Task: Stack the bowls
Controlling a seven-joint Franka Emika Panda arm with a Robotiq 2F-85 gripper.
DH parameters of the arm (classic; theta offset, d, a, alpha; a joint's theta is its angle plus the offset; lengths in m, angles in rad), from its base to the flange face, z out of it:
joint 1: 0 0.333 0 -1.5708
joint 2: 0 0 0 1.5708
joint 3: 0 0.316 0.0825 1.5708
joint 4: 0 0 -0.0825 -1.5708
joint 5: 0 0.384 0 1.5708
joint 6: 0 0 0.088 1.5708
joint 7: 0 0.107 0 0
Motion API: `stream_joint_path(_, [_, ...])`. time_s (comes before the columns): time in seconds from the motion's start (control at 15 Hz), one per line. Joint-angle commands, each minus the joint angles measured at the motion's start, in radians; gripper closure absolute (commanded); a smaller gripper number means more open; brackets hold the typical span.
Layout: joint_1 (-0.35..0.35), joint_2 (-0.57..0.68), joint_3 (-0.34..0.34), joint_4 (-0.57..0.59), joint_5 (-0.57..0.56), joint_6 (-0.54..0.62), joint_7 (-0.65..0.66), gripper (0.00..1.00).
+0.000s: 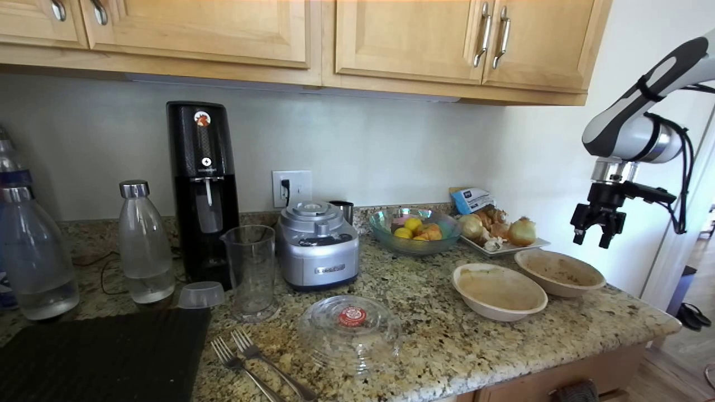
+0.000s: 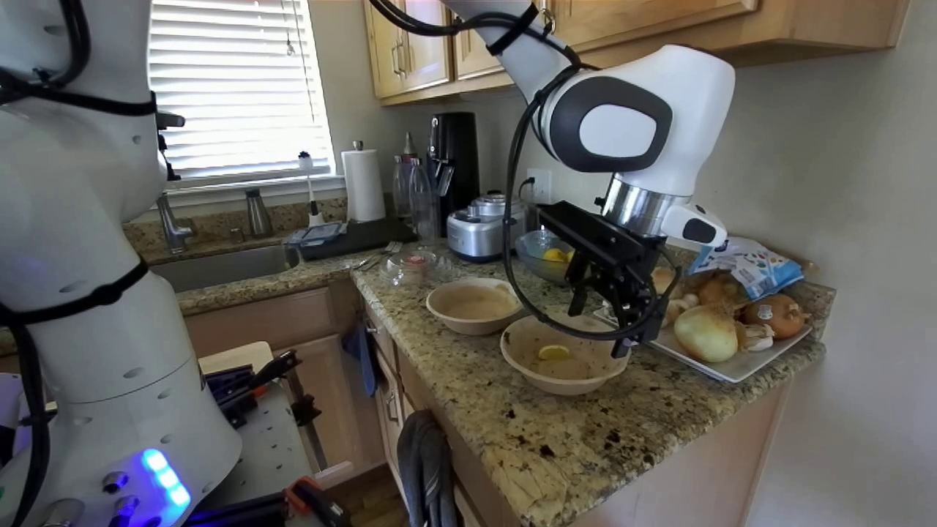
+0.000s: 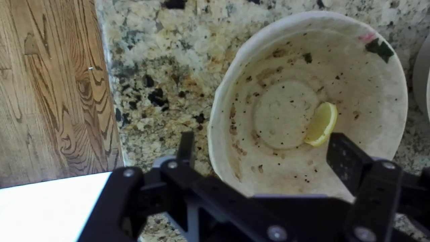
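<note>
Two beige bowls sit apart, side by side on the counter. The bowl with a lemon wedge [image 1: 559,272] is nearer the counter's end; it also shows in an exterior view [image 2: 538,360] and fills much of the wrist view [image 3: 285,114]. The lemon wedge [image 3: 321,124] lies inside it among dark specks. The second bowl [image 1: 500,293] shows in both exterior views [image 2: 474,304]; only its edge shows in the wrist view [image 3: 421,77]. My gripper [image 1: 592,239] is open and empty above the lemon bowl. In the wrist view [image 3: 263,148], one finger is outside the rim, the other over the inside.
A white plate [image 2: 739,369] with onions [image 2: 706,333] and a glass fruit bowl [image 1: 385,240] stand behind the bowls. A clear plastic lid [image 1: 349,335], forks [image 1: 262,363] and a food processor [image 1: 318,257] are farther along. The counter edge [image 3: 112,101] is close.
</note>
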Motion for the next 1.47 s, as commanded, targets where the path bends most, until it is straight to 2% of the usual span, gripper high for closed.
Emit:
stream_joint_path(0.0, [-0.008, -0.001, 0.009, 0.001, -0.004, -0.001, 0.003, 0.00])
stream_joint_path(0.47, [-0.042, 0.112, 0.023, 0.058, 0.031, 0.008, -0.014, 0.00])
stream_joint_path(0.6, [-0.049, 0.133, 0.027, 0.074, 0.027, 0.003, -0.017, 0.26])
stream_joint_path(0.67, [-0.054, 0.140, 0.030, 0.079, 0.027, 0.005, -0.022, 0.33])
stream_joint_path(1.27, [-0.110, 0.163, 0.050, 0.123, 0.061, -0.014, -0.056, 0.92])
stream_joint_path(1.4, [-0.120, 0.168, 0.053, 0.131, 0.071, -0.027, -0.064, 0.97])
